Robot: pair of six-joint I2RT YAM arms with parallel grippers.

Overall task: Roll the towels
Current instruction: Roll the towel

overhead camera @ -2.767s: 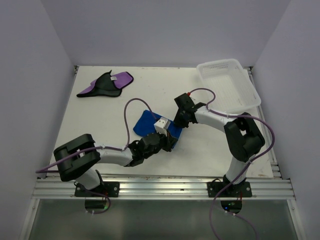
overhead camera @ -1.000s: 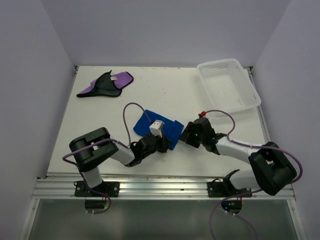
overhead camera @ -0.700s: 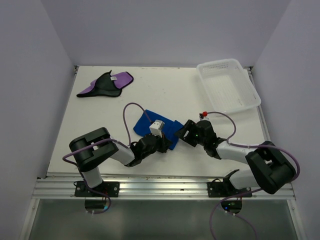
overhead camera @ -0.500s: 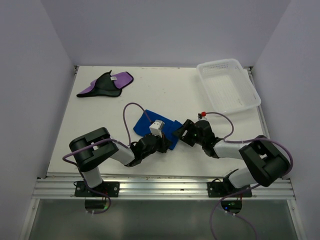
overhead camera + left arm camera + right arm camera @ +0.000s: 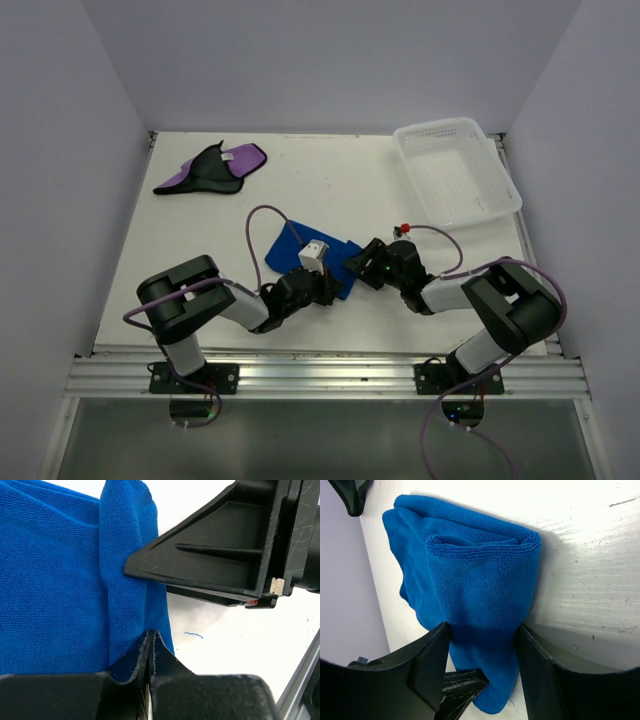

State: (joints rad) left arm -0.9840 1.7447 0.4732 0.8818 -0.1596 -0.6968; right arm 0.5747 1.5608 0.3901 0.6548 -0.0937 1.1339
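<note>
Blue towel (image 5: pixel 475 565) lies centre, one edge folded over, barely rolled. Left gripper (image 5: pixel 150 636) rests shut against that edge. Right gripper (image 5: pixel 482 630) straddles the fold, though whether it squeezes is unclear. Purple towel (image 5: pixel 215 168) lies crumpled far-left, untouched. White basket (image 5: pixel 437 124) sits well apart, far-right.
</note>
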